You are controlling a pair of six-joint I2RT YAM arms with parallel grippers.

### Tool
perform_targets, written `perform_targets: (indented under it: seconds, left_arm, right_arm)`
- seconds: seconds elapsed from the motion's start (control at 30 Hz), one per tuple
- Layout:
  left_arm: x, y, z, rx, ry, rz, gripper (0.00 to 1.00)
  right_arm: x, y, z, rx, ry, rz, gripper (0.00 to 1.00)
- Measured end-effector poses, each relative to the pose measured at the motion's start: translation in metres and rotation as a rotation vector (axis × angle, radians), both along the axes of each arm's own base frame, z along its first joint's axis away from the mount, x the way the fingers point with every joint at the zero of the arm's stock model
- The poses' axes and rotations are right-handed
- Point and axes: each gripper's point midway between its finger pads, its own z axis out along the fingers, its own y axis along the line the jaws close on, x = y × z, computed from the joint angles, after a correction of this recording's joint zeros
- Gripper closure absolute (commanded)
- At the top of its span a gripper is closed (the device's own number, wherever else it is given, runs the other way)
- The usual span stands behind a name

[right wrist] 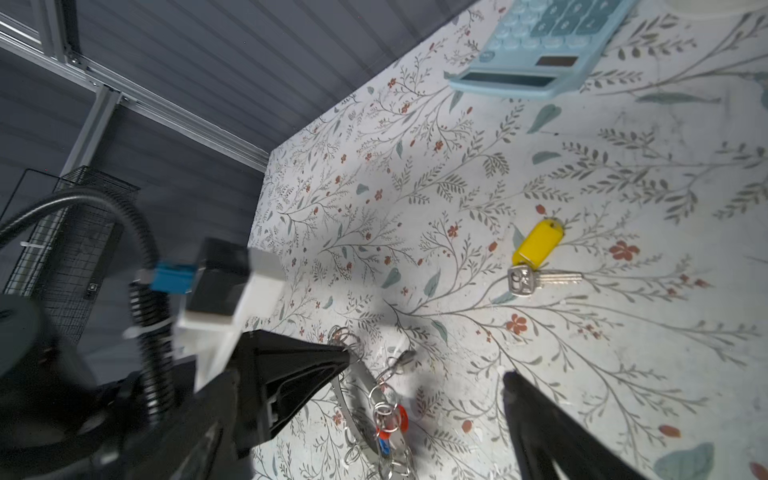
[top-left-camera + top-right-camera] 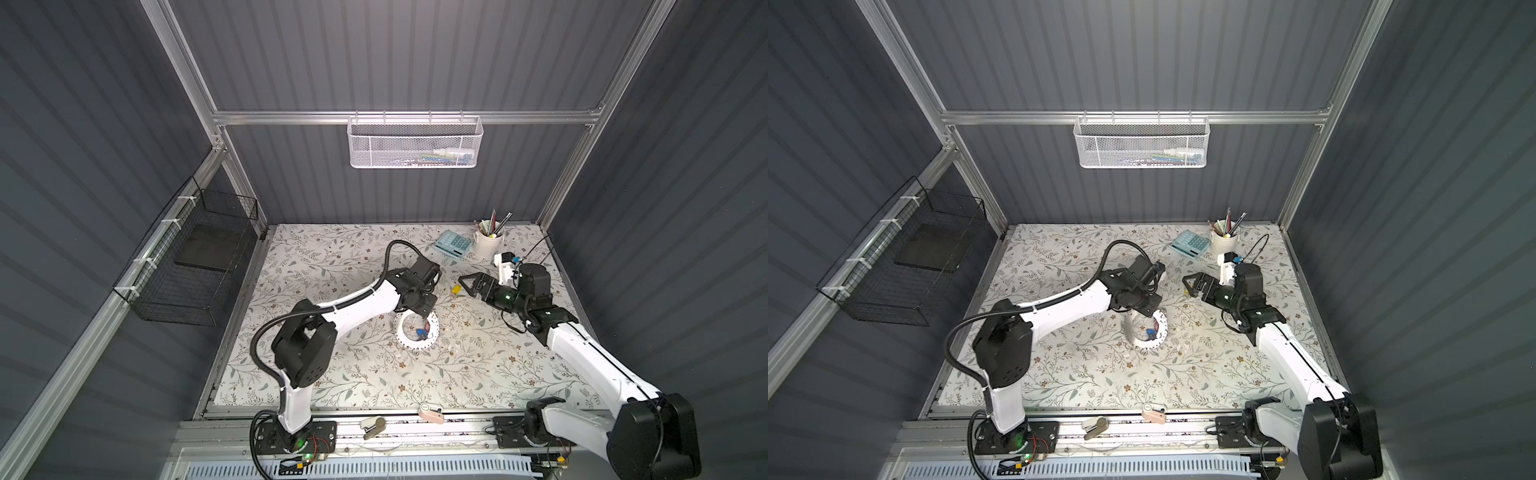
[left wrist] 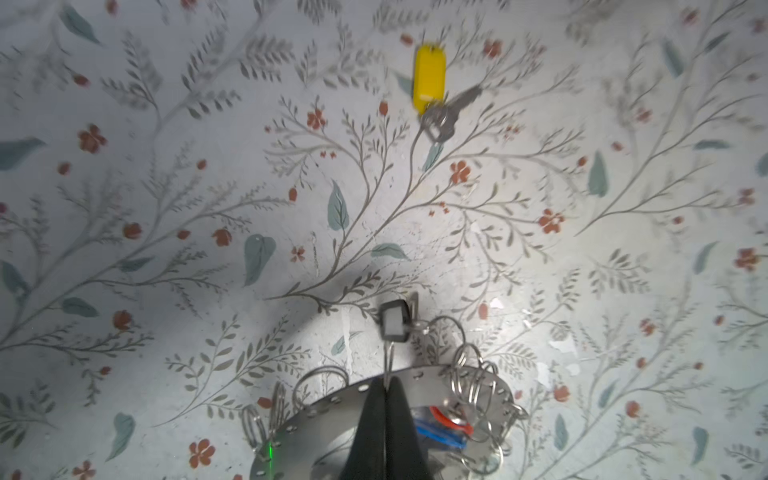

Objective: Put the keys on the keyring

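Holding the keyring (image 2: 403, 332) near the middle of the worktop (image 2: 332, 374), tilted rather than flat, with the far edge raised. Pinching a wire loop on that edge with the left gripper (image 3: 387, 384), fingers (image 3: 370, 419) pressing fully together on the wire. Trailing a small dark tag (image 3: 392, 322) from the same loop, just past the fingertips. Showing the red key (image 3: 444, 415) and blue key (image 3: 440, 436) inside the keyring's open centre, among the loops; failing to tell whether either is hooked on.

Showing the yellow key (image 1: 538, 245) lying flat and loose on the worktop, between the keyring and the far right corner, touching neither gripper. Hovering the right gripper (image 1: 424, 365) near it, on the side toward the right edge, fingers (image 1: 291, 374) spreading wide and gripping nothing.

Showing a calculator (image 2: 454, 244) and a pen cup (image 2: 488, 245) side by side near the far right corner. Showing a stapler (image 2: 374, 428) and a pink item (image 2: 431, 414) lying along the front edge, on the rail. Hanging a white basket (image 2: 415, 145) on the back rail and a black basket (image 2: 199, 266) beyond the left edge.
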Motion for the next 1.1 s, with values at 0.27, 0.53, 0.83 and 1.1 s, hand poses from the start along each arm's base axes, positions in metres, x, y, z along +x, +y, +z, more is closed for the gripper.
perform_targets:
  seconds: [0.27, 0.53, 0.83, 1.1]
  left_arm:
    - [-0.017, 0.021, 0.090, -0.248, -0.198, -0.054, 1.00]
    - [-0.008, 0.030, 0.153, -0.479, -0.405, -0.090, 1.00]
    - [-0.017, 0.028, 0.200, -0.678, -0.524, -0.207, 1.00]
    - [-0.033, 0.029, 0.234, -0.873, -0.567, -0.290, 1.00]
  right_arm:
    - [0.014, 0.007, 0.055, 0.035, -0.112, 0.025, 0.01]
    - [0.016, 0.014, 0.107, 0.064, -0.221, 0.073, 0.04]
    - [-0.003, 0.045, 0.130, 0.099, -0.267, 0.223, 0.09]
    - [-0.020, 0.065, 0.142, 0.149, -0.295, 0.368, 0.22]
